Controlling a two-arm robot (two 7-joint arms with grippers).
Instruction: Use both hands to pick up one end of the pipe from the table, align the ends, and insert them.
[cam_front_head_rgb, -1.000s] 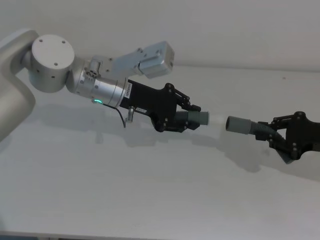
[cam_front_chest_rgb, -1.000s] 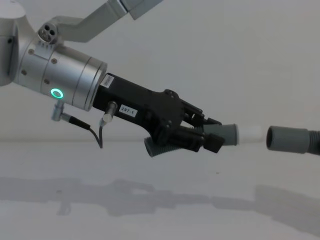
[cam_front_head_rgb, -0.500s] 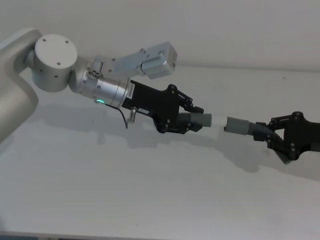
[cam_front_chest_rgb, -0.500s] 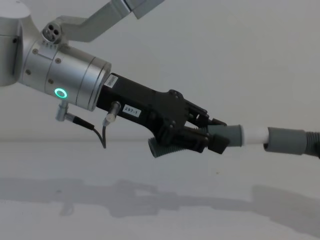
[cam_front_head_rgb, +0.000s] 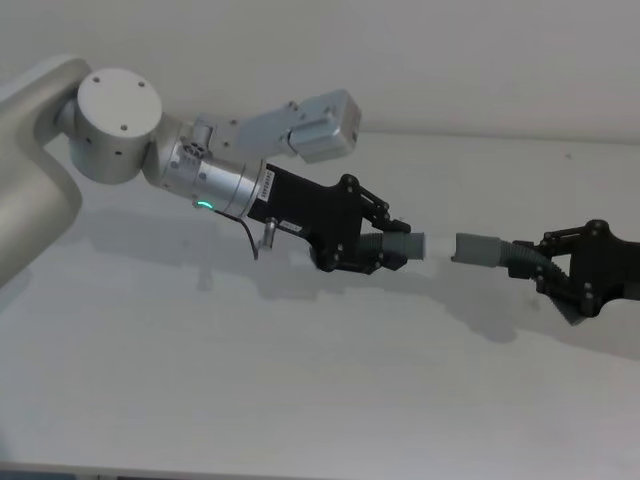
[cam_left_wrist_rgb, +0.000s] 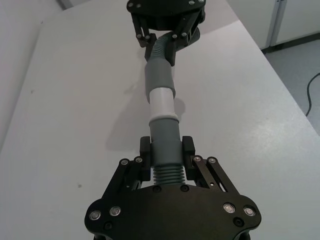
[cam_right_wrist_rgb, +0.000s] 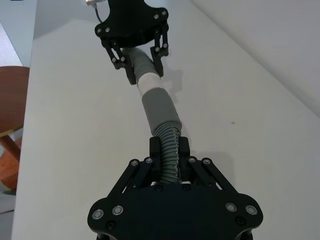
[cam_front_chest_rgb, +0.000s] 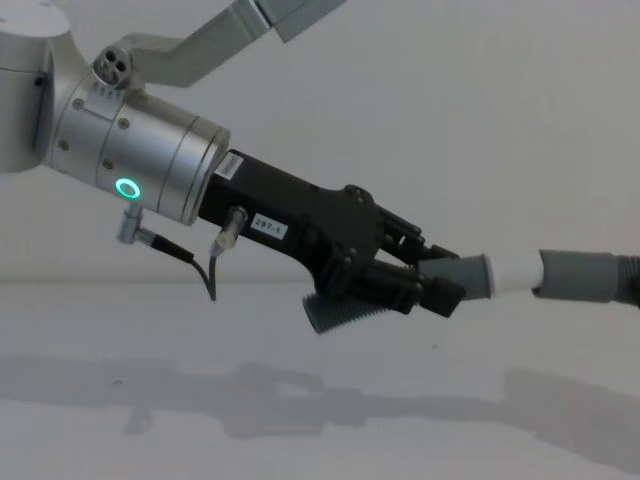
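I have the left gripper (cam_front_head_rgb: 392, 247) clamped on one pipe (cam_front_head_rgb: 385, 245), cuff at 3 o'clock. Right gripper (cam_front_head_rgb: 560, 275) grips the other pipe (cam_front_head_rgb: 495, 252); the white tip (cam_front_chest_rgb: 512, 270) meets its mouth.

Left pipe piece (cam_front_head_rgb: 392, 247) meets right pipe piece (cam_front_head_rgb: 487, 250) above table (cam_front_head_rgb: 300, 390).

The matte white counter (cam_front_head_rgb: 300, 380) is plain and unpatterned. The black plastic left gripper (cam_front_head_rgb: 400, 245) sits on a silver cylindrical wrist (cam_front_chest_rgb: 140, 165) with a glowing green ring light (cam_front_chest_rgb: 127, 188). Its dark-grey ribbed pipe piece (cam_left_wrist_rgb: 165, 145) has a smooth grey cuff and a white tip (cam_left_wrist_rgb: 162, 102). The black plastic right gripper (cam_front_head_rgb: 560, 285) carries a dark-grey pipe piece (cam_right_wrist_rgb: 159, 107), ribbed behind its smooth cuff.
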